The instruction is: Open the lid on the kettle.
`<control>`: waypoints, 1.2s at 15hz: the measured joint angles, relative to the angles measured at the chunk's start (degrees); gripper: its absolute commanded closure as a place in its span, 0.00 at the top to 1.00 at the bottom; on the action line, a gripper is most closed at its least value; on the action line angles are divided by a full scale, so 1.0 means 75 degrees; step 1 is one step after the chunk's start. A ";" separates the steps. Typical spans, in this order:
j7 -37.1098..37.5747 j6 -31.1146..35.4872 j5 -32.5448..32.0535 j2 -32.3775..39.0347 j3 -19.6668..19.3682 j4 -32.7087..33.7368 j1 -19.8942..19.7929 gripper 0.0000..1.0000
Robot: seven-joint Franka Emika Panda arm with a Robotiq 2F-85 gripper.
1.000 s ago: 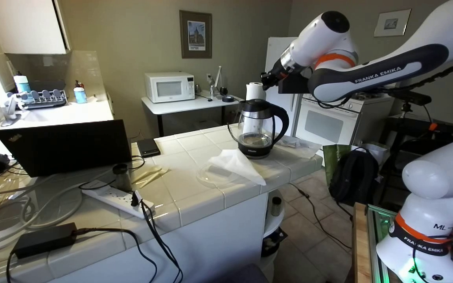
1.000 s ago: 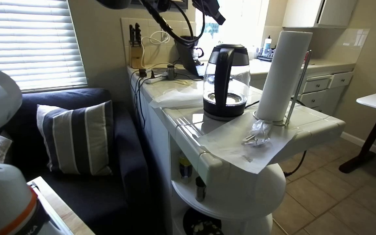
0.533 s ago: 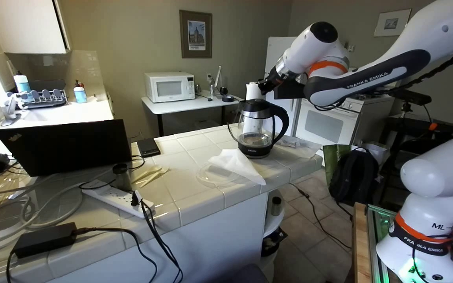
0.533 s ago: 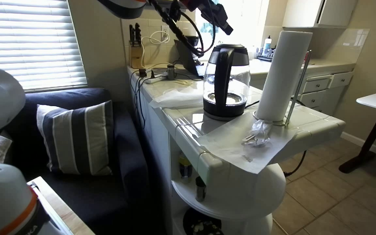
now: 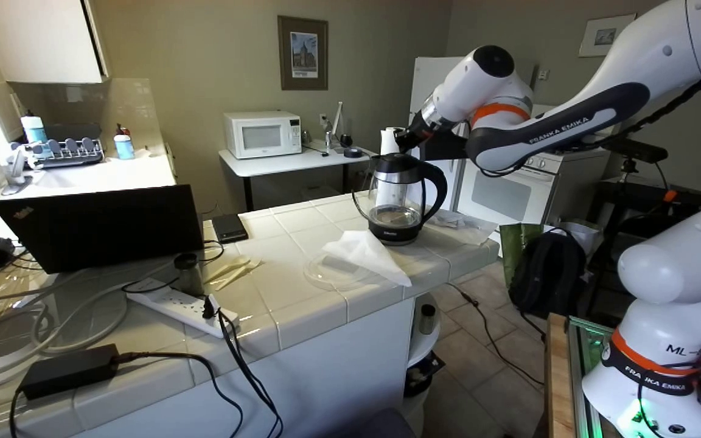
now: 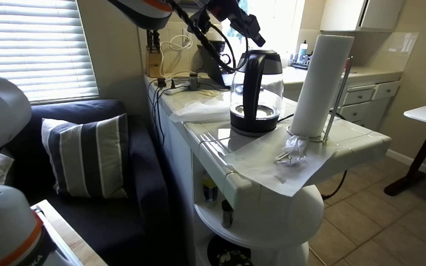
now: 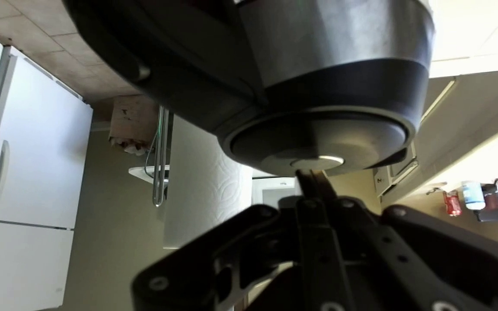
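The glass kettle (image 5: pixel 397 198) with black base and handle stands upright on the tiled counter; it also shows in an exterior view (image 6: pixel 270 87). Its lid (image 5: pixel 394 161) is dark and closed, above a silvery band. In the wrist view, which looks upside down, the lid (image 7: pixel 275 140) has a small round button (image 7: pixel 317 163) at its centre. My gripper (image 5: pixel 400 143) is just above the lid, tilted downward, and also shows in an exterior view (image 6: pixel 261 41). Its fingertips (image 7: pixel 311 172) are together, empty, and very near the button; whether they touch it I cannot tell.
A paper towel roll (image 6: pixel 322 87) on a wire holder stands beside the kettle. A paper sheet (image 6: pixel 279 173) with a plastic packet lies near the counter's end. White paper (image 5: pixel 366 254) lies in front of the kettle. A laptop (image 5: pixel 101 228) and power strip (image 5: pixel 183 307) are farther along.
My gripper has come down and forward over the kettle, closer to its lid. The arm has lowered with it. The kettle and lid have not moved.
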 measured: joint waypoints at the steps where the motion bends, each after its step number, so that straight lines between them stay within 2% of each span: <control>1: 0.0000 0.0060 -0.0010 0.0022 0.0050 0.0000 -0.0060 0.00; 13: 0.0062 0.0397 -0.0388 0.0094 0.0485 0.0015 -0.0514 0.00; 18: 0.0411 0.1516 -0.0360 -0.0332 0.0222 -0.0136 -0.0552 0.00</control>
